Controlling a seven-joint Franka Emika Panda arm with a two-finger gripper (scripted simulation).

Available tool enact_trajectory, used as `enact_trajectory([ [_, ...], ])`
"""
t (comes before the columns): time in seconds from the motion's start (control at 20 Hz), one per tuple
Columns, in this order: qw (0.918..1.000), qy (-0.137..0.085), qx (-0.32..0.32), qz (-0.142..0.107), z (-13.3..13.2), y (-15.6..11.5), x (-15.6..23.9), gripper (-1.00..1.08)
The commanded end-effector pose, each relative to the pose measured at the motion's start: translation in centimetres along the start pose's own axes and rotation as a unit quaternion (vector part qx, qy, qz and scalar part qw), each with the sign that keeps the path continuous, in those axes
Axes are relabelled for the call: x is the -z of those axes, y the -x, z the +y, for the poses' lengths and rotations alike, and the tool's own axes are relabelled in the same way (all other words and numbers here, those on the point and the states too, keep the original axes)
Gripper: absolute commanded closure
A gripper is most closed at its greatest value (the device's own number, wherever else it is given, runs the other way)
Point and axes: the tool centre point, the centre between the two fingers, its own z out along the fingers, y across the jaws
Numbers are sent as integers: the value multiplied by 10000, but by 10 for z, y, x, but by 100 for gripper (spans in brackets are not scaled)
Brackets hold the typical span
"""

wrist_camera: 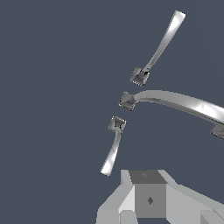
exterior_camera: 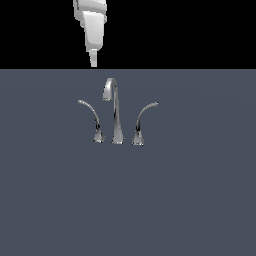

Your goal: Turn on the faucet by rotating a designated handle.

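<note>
The chrome faucet (exterior_camera: 116,117) stands on the grey surface, with its tall hooked spout in the middle. The handle (exterior_camera: 90,114) is the slim lever on the exterior view's left, its thin tip arcing out leftward. A slightly thicker lever (exterior_camera: 142,120) arcs rightward on the other side. My gripper (exterior_camera: 93,61) hangs above and behind the handle, pointing down, well clear of it. In the wrist view the handle (wrist_camera: 113,148) lies closest to my gripper (wrist_camera: 157,216), whose fingers look spread apart and hold nothing. The spout (wrist_camera: 175,101) and the other lever (wrist_camera: 162,43) lie beyond it.
The faucet set stands alone on a flat dark grey surface (exterior_camera: 190,200). A black background lies behind the surface's far edge.
</note>
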Motion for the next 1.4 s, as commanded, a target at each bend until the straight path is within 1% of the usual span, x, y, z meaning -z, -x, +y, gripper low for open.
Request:
enact_trajectory([
  [0.0,9995,7,-305,26,-11,3,-17,108],
  [0.35,9937,20,-1113,120,-38,12,-67,108],
  [0.7,9853,13,-1697,209,-55,20,-107,108],
  [1.05,9796,2,-1992,260,-63,24,-128,108],
  [1.35,9787,0,-2037,268,-64,25,-131,108],
])
